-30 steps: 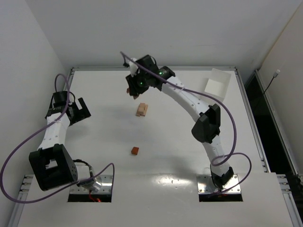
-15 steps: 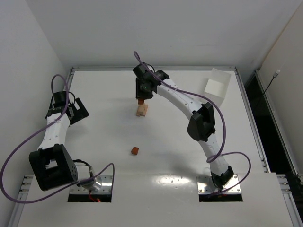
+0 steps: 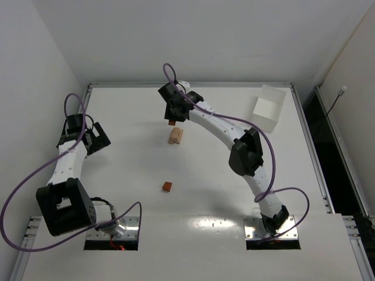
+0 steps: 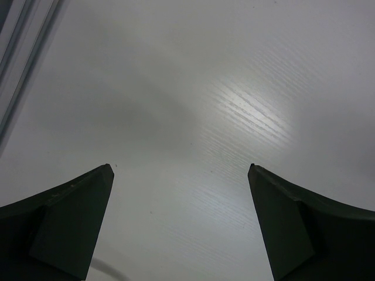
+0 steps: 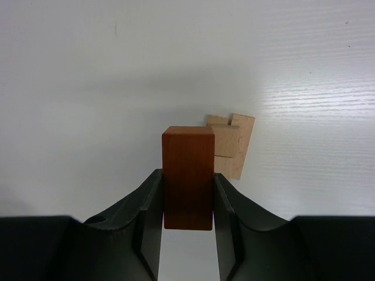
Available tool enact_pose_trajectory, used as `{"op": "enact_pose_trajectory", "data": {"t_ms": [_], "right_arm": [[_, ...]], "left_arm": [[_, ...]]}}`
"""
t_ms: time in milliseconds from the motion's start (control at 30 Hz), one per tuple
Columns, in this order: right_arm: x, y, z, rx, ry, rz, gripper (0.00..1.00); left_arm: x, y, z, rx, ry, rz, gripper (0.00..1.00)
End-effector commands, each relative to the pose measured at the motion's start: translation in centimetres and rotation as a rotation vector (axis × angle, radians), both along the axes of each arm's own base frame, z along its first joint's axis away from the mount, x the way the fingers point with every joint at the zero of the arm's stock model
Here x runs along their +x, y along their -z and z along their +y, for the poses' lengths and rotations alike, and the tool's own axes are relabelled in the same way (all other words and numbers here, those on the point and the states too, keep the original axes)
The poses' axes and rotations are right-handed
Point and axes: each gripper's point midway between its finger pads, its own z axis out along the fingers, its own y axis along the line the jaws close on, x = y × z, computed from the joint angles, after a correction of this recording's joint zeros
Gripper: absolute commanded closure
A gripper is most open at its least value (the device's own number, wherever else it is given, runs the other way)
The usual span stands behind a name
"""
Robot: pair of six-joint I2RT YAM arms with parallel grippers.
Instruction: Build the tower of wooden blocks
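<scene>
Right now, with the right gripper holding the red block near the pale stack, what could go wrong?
1. The red block sits off to one side of the pale stack in the wrist view; released so, it may miss or catch an edge.
2. The stack's pieces look stepped, not flush, so a nudge from the right gripper could scatter them.

The right gripper [image 5: 187,175] clamps a reddish-brown rectangular wooden block [image 5: 188,155]. Pale tan wooden blocks [image 5: 232,145] lie just beyond.
</scene>
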Motion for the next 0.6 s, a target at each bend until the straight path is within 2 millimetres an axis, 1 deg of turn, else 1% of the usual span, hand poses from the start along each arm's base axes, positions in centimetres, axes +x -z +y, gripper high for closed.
{"op": "enact_pose_trajectory", "data": {"t_ms": [0,67,100,133,233,267,300,400,533,567], "right_arm": [[1.2,0.4,0.1,0.016,0.080,-0.046,1.00],[1.2,1.0,-0.1,-0.002,0.085,-0.039,1.00],[1.0,1.5,-0.3,-0.011,0.085,-0.030,1.00],[1.0,1.5,-0.3,-0.011,0.085,-0.030,1.00],[0.7,2.3,-0.5,-0.027,0.085,-0.015,1.00],[0.7,2.3,-0.5,-0.027,0.085,-0.015,1.00],[0.7,2.8,-0.5,-0.033,0.085,-0.009,1.00],[0.7,2.8,-0.5,-0.033,0.085,-0.009,1.00],[-0.2,4.3,-0.9,-0.049,0.079,0.036,1.00],[-0.2,4.3,-0.9,-0.049,0.079,0.036,1.00]], "left_arm": [[0.4,-1.0,0.3,0.007,-0.021,-0.055,0.00],[0.4,-1.0,0.3,0.007,-0.021,-0.055,0.00],[0.2,-0.7,0.3,0.004,-0.021,-0.047,0.00],[0.2,-0.7,0.2,0.004,-0.021,-0.047,0.00],[0.4,-1.1,0.3,0.010,-0.021,-0.064,0.00],[0.2,-0.7,0.2,0.007,-0.021,-0.055,0.00],[0.2,-0.7,0.2,0.007,-0.021,-0.055,0.00],[0.2,-0.7,0.2,0.007,-0.021,-0.055,0.00],[0.2,-0.7,0.1,0.005,-0.008,-0.055,0.00],[0.2,-0.7,0.1,0.005,-0.008,-0.055,0.00]]}}
